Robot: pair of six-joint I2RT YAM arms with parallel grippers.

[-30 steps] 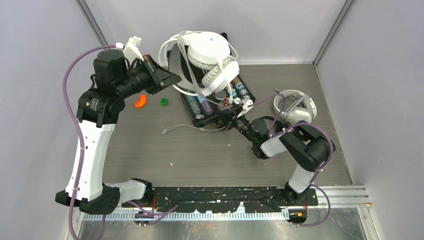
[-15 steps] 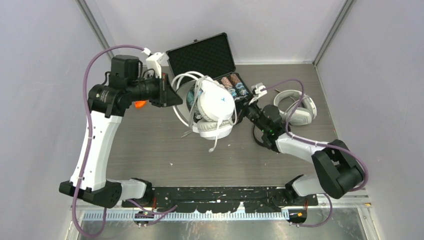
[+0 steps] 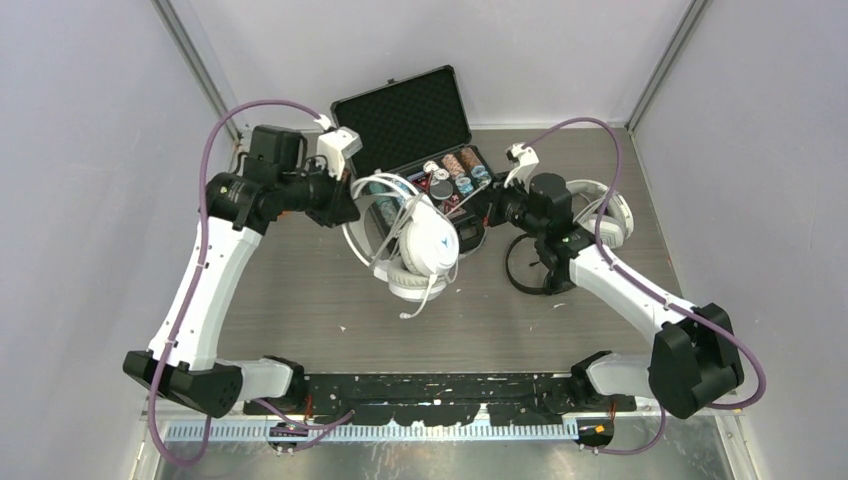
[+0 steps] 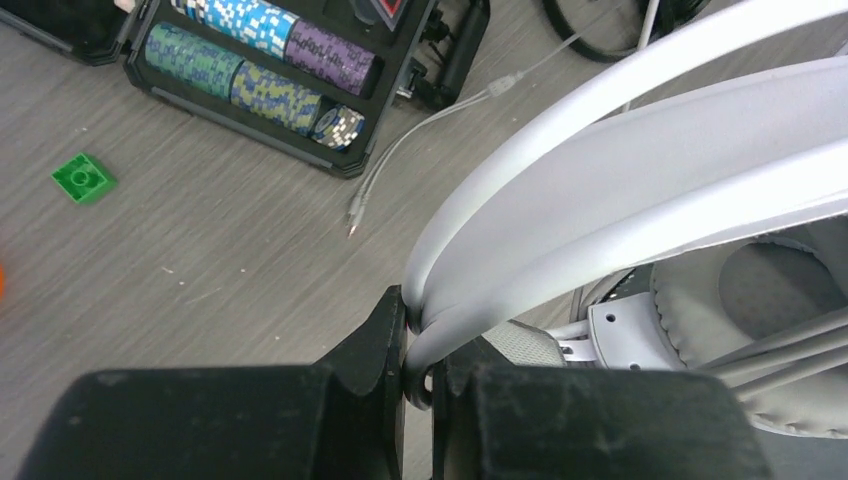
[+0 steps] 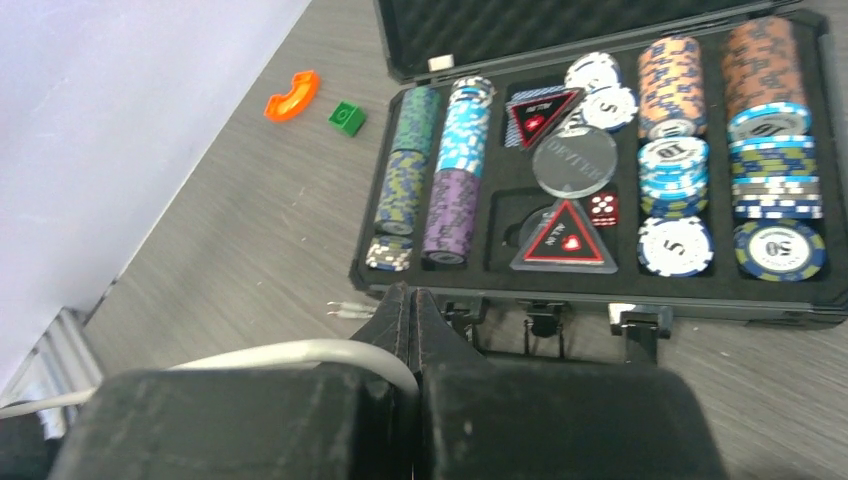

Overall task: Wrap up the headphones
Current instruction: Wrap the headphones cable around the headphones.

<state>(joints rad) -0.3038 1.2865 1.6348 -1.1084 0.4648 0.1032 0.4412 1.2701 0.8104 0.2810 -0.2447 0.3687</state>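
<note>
My left gripper [image 3: 345, 207] is shut on the headband [image 4: 620, 150] of the bulky white-grey headphones [image 3: 418, 247], held above the table in front of the case. Their padded ear cup [image 4: 760, 300] hangs to the right of my left gripper [image 4: 420, 350]. The cord loops around them [image 3: 362, 240]. My right gripper [image 3: 490, 210] is shut on a stretch of the pale cord [image 5: 290, 352], which enters my right gripper [image 5: 413, 300] from the left. The slim black headphones [image 3: 528, 268] lie on the table under the right arm. The white round-cup headphones [image 3: 612, 215] lie at the right.
An open black case [image 3: 405, 115] of poker chips [image 5: 680, 150] stands at the back centre. A loose plug end [image 4: 355, 215] lies on the wood before it. A green brick [image 5: 347, 117] and an orange piece [image 5: 292, 95] lie left of the case.
The left arm has carried the white-grey headphones from over the case down and forward to in front of it. The right arm has stretched out and its gripper has moved back and to the right.
</note>
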